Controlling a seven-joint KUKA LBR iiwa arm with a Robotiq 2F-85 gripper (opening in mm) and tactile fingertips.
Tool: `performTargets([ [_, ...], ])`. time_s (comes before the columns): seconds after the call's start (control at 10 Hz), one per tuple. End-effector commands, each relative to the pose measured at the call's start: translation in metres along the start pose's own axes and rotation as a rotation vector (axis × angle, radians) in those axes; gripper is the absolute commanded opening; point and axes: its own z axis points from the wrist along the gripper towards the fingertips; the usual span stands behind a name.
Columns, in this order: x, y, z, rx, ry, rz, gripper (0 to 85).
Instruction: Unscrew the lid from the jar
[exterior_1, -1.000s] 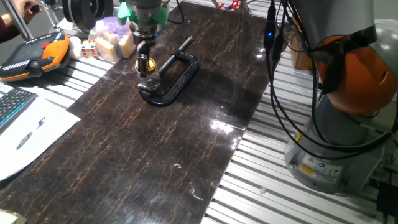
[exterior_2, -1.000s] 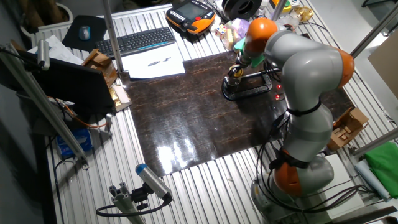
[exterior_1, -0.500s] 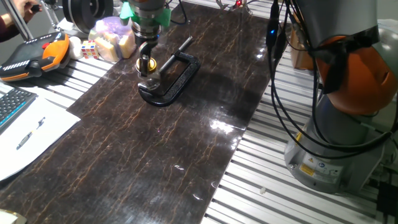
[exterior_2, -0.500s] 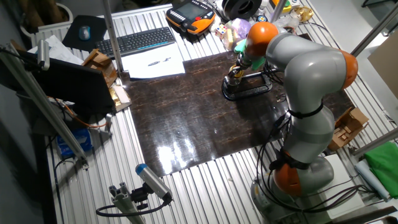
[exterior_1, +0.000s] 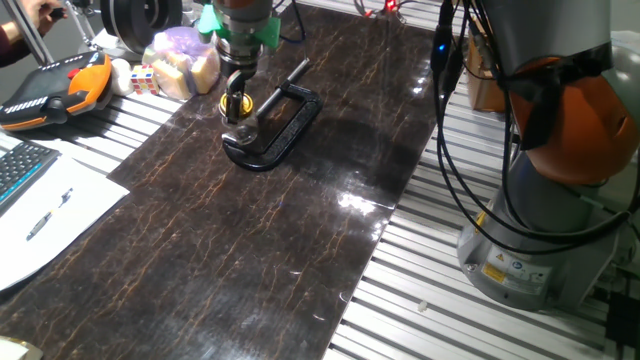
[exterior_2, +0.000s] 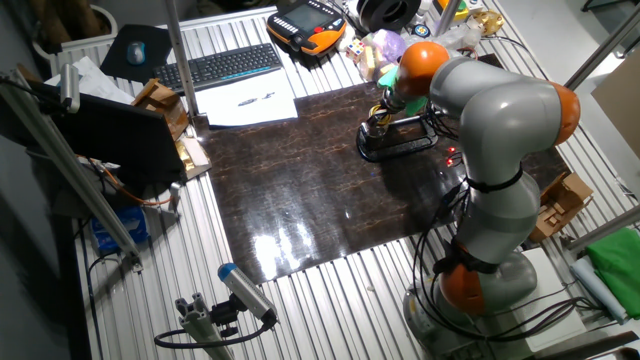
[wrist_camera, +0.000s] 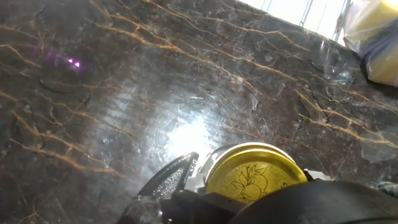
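The lid (wrist_camera: 255, 176) is a small round gold-yellow metal cap, flat on top, with a fine line drawing of fruit and leaves pressed into its face; in the hand view it fills the lower middle of the picture. In that view a pale rim of the jar (wrist_camera: 205, 167) shows just at the lid's left edge, and the glass body is otherwise hidden. In the fixed view from the front, the lid (exterior_1: 235, 103) sits directly under the pincer (exterior_1: 236, 100), over the near end of a black C-clamp (exterior_1: 275, 122) with a long screw handle, which lies flat on the surface (exterior_1: 250, 230). That surface is a dark, glossy marble-like slab veined with thin orange-brown lines and catching bright reflections. The pincer's two dark fingers (exterior_1: 229, 85) point straight down and stand wide apart on either side of the lid, but whether they actually grip it cannot be told. Behind the clamp lies a clear bag of yellow sponges (exterior_1: 185, 62).
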Motion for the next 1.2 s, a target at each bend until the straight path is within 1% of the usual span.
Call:
performTargets([
  [0.0, 0.0001, 0.0003, 0.0001, 0.000, 0.004, 0.000, 0.7],
  [0.1, -0.0005, 0.0004, -0.0006, 0.011, 0.011, -0.004, 0.7],
  [0.4, -0.0002, 0.0008, -0.0003, 0.002, 0.012, -0.002, 0.7],
  [0.7, -0.0003, 0.0011, 0.0008, 0.006, 0.019, -0.004, 0.7],
  [1.0, -0.0007, 0.0013, 0.0002, -0.008, 0.022, -0.001, 0.7],
  [1.1, -0.0008, 0.0013, 0.0003, -0.007, 0.018, 0.000, 0.7],
])
